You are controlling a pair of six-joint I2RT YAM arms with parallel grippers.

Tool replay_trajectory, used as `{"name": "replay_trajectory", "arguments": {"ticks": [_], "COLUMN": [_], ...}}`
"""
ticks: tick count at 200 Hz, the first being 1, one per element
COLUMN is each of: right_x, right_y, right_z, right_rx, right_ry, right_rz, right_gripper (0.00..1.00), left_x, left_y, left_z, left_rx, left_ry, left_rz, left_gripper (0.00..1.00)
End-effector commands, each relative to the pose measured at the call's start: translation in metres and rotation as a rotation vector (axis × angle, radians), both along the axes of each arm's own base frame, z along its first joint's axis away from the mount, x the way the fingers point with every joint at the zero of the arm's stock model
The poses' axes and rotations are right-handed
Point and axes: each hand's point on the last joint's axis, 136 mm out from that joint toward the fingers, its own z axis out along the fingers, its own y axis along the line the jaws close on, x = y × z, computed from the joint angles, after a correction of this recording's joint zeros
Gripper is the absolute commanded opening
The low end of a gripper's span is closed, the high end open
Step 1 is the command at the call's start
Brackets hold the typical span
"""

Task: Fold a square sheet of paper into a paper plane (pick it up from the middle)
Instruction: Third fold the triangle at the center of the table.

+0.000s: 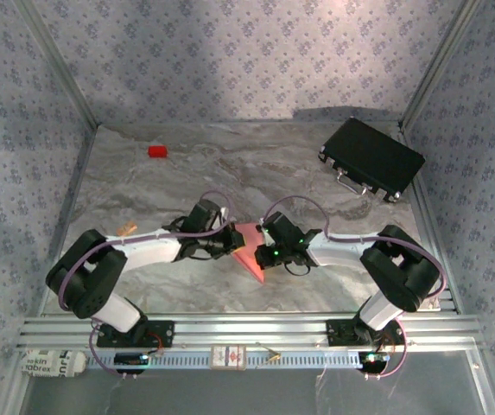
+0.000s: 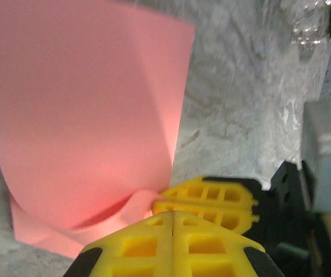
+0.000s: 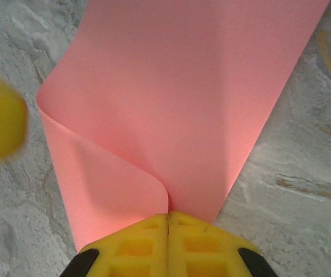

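My R pincer (image 3: 168, 216) fully shut, pinching the paper (image 3: 182, 98) at its curled-over edge. L pincer (image 2: 171, 214) shut too, tips at paper; can't tell if gripping. Paper mid table (image 1: 230, 173), btwn both.

Black-white arms (image 1: 152, 251), lilac cables (image 1: 292, 198), yellow gridded fingers (image 2: 136, 245).

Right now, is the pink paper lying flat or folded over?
Folded over, loosely: the sheet curls back on itself in a soft uncreased loop, its turned-over edge pinched in the shut right gripper.
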Motion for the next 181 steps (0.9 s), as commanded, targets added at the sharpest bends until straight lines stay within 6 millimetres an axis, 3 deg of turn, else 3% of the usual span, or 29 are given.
{"name": "replay_trajectory", "arguments": {"ticks": [1,82,181], "right_x": [-0.008,-0.008,-0.007], "right_y": [-0.026,-0.028,-0.028], "right_z": [-0.021,-0.024,-0.023], "right_rx": [-0.095,-0.101,-0.099], "right_ry": [0.059,0.068,0.067], "right_rz": [-0.05,-0.058,-0.06], "right_gripper": [0.0,0.0,0.0], "left_x": [-0.001,-0.015,-0.018], "left_y": [-0.017,-0.014,-0.006], "left_z": [0.013,-0.016,-0.046], "left_rx": [-0.086,-0.042,0.037], "left_ry": [-0.022,0.033,0.05], "left_rz": [0.017,0.026,0.027], "left_gripper": [0.0,0.0,0.0]}}
